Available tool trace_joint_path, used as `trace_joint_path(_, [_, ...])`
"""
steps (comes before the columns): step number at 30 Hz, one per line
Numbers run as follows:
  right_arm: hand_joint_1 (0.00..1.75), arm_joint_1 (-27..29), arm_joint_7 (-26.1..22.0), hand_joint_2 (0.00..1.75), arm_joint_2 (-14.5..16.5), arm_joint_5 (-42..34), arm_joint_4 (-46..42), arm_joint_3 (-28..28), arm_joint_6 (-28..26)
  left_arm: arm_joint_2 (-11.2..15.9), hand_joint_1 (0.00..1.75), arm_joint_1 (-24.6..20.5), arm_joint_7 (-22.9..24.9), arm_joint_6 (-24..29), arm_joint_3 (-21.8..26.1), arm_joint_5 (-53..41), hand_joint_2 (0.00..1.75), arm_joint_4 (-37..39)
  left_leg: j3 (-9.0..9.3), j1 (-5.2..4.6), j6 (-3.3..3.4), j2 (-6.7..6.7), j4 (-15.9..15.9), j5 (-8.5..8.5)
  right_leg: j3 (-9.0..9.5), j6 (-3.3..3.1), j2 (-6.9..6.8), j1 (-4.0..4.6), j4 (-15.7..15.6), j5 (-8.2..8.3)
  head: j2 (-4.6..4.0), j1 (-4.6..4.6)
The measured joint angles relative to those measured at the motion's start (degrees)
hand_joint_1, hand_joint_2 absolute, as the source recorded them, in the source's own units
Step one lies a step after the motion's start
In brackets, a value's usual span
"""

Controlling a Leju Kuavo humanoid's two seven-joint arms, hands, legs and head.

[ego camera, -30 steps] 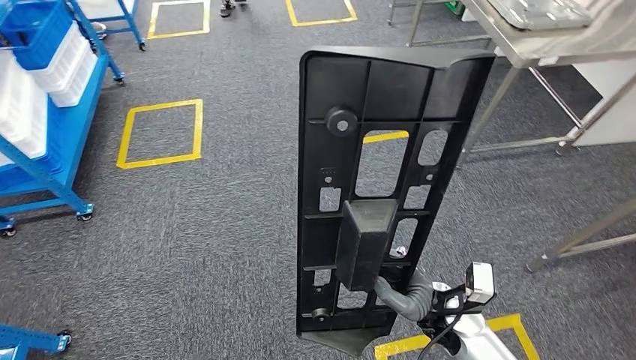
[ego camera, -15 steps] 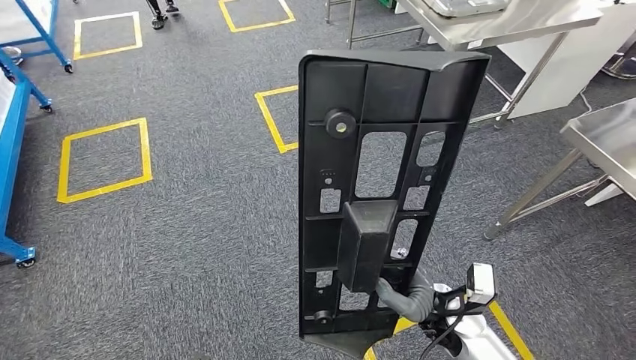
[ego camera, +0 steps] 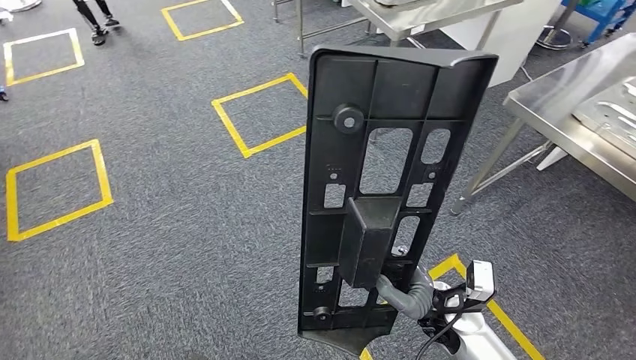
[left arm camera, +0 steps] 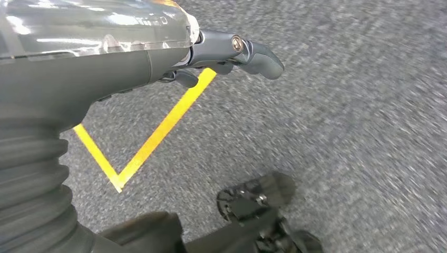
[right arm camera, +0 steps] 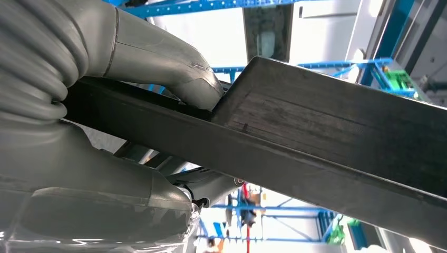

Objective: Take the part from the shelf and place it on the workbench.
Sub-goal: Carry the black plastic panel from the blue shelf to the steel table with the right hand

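A long black plastic part with ribs, cut-outs and a boxy block stands upright in the middle of the head view. My right hand grips its lower end from behind, thumb pressed beside the block. In the right wrist view the part's dark edge runs across, with my right hand clamped on it. My left hand hangs over grey carpet with its fingers loosely apart and nothing in them. A steel workbench stands at the right.
Grey carpet carries yellow taped squares. A second steel table stands at the far centre, with a white cabinet behind it. A person's legs are at the top left. Steel table legs slant down near the part.
The whole scene has swung leftward in the picture as I turn right: the blue shelf has left view and the steel workbench has come in at the right. The part stays gripped the same way.
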Motion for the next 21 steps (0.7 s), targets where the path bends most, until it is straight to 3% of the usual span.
trace_joint_path(2, [1.75, -0.3, -0.1, 1.75, 0.0, -0.1, 0.2, 0.0, 0.0, 0.0, 0.0, -0.2, -0.2, -0.2, 0.0, -0.1, 1.75, 0.0, -0.76, 0.22, -0.65, -1.85, 2.4, -1.75, 0.22, -0.59, 1.28, -0.33, -0.4, 0.21, 0.0, 0.0])
trace_joint_path(4, [1.75, -0.8, -0.1, 1.75, 0.0, -0.2, 0.5, 0.0, 0.1, 0.1, 0.0, -0.2, -0.1, -0.3, 0.0, -0.2, 1.75, 0.0, -3.99, 0.38, -1.09, -4.76, 9.4, -5.43, 0.33, -1.02, 2.52, -0.49, -0.5, 0.28, 0.0, 0.0])
trace_joint_path(6, [1.75, -0.9, -0.1, 1.75, 0.0, -0.2, 0.8, 0.0, 0.1, 0.1, 0.0, 0.0, 0.1, -0.4, 0.0, -0.3, 1.75, 0.0, -7.7, 0.4, -1.26, -5.61, 16.5, -7.87, 0.31, -1.17, 3.99, -0.46, -0.4, 0.26, 0.0, 0.0])
trace_joint_path(7, [1.75, -0.9, -0.1, 1.75, 0.0, -0.2, 0.9, 0.0, 0.1, 0.1, 0.0, 0.1, 0.1, -0.4, 0.0, -0.3, 1.75, 0.0, -8.38, 0.41, -1.25, -5.7, 17.3, -7.38, 0.33, -1.16, 4.82, -0.45, -0.3, 0.23, 0.0, 0.0])
trace_joint_path(8, [1.75, -0.8, -0.1, 1.75, 0.0, -0.2, 1.0, 0.0, 0.1, 0.2, 0.0, 0.1, 0.2, -0.4, 0.0, -0.4, 1.75, 0.0, -7.92, 0.43, -1.19, -5.85, 15.7, -5.73, 0.4, -1.11, 5.66, -0.47, -0.2, 0.19, 0.0, 0.0])
trace_joint_path(9, [1.75, -0.8, -0.1, 1.75, 0.0, -0.2, 1.0, 0.0, 0.2, 0.2, 0.0, 0.1, 0.3, -0.4, 0.0, -0.4, 1.75, 0.0, -6.48, 0.5, -1.09, -6.35, 12.1, -3.32, 0.5, -1.0, 6.47, -0.5, -0.1, 0.12, 0.0, 0.0])
trace_joint_path(11, [1.75, -0.9, -0.1, 1.75, 0.0, -0.1, 1.1, 0.0, 0.2, 0.3, 0.0, 0.0, 0.5, -0.4, 0.0, -0.4, 1.75, 0.0, -3.2, 0.85, -0.78, -9.69, 4.2, 0.35, 0.42, -0.61, 7.96, -0.56, 0.2, -0.05, 0.0, 0.0])
trace_joint_path(13, [1.75, -1.0, -0.1, 1.75, 0.0, 0.0, 0.9, 0.0, 0.2, 0.4, 0.0, 0.0, 0.6, -0.4, 0.0, -0.5, 1.75, 0.0, -1.91, 0.96, -0.33, -11.94, 0.9, 1.18, -0.08, 0.1, 9.34, -0.82, 0.3, 0.03, 0.0, -0.01])
trace_joint_path(15, [1.75, -0.9, 0.1, 1.75, 0.0, 0.0, 0.5, -0.2, 0.2, 0.3, 0.0, -0.2, 0.4, -0.4, 0.0, -0.4, 1.75, -0.1, -1.8, 0.89, 0.34, -10.77, 0.5, 1.35, -0.49, 0.92, 10.6, -1.1, 0.2, 0.25, 0.0, -0.01])
trace_joint_path(16, [1.75, -0.9, 0.2, 1.75, 0.1, 0.0, 0.2, -0.3, 0.3, 0.3, 0.0, -0.4, 0.2, -0.4, 0.0, -0.3, 1.75, -0.1, -1.65, 0.94, 0.75, -10.07, 0.2, 1.52, -0.73, 1.17, 10.11, -1.04, 0.6, 0.01, 0.0, 0.0])
trace_joint_path(17, [1.75, -0.9, 0.3, 1.75, 0.2, 0.0, 0.0, -0.5, 0.3, 0.2, 0.0, -0.6, 0.0, -0.4, 0.0, -0.1, 1.75, -0.1, -1.47, 1.03, 1.11, -9.31, -0.2, 1.7, -1.37, 1.33, 8.86, -0.92, 1.9, -0.79, 0.0, 0.01])
trace_joint_path(19, [1.75, -1.0, 0.6, 1.75, 0.5, -0.1, -0.2, -0.7, 0.4, 0.1, 0.0, -0.8, -0.2, -0.4, 0.0, 0.4, 1.75, -0.2, -1.23, 0.98, 1.61, -7.69, -0.6, 1.8, -4.34, 1.53, 5.33, -0.81, 8.0, -3.94, 0.0, 0.01])
trace_joint_path(21, [1.75, -0.9, 0.8, 1.75, 0.6, -0.1, -0.1, -0.7, 0.5, 0.0, 0.0, -0.7, -0.3, -0.4, 0.0, 0.6, 1.75, -0.2, -1.21, 0.79, 1.77, -6.05, -0.6, 1.63, -7.99, 1.83, 3.85, -1.05, 15.3, -6.67, 0.0, 0.0])
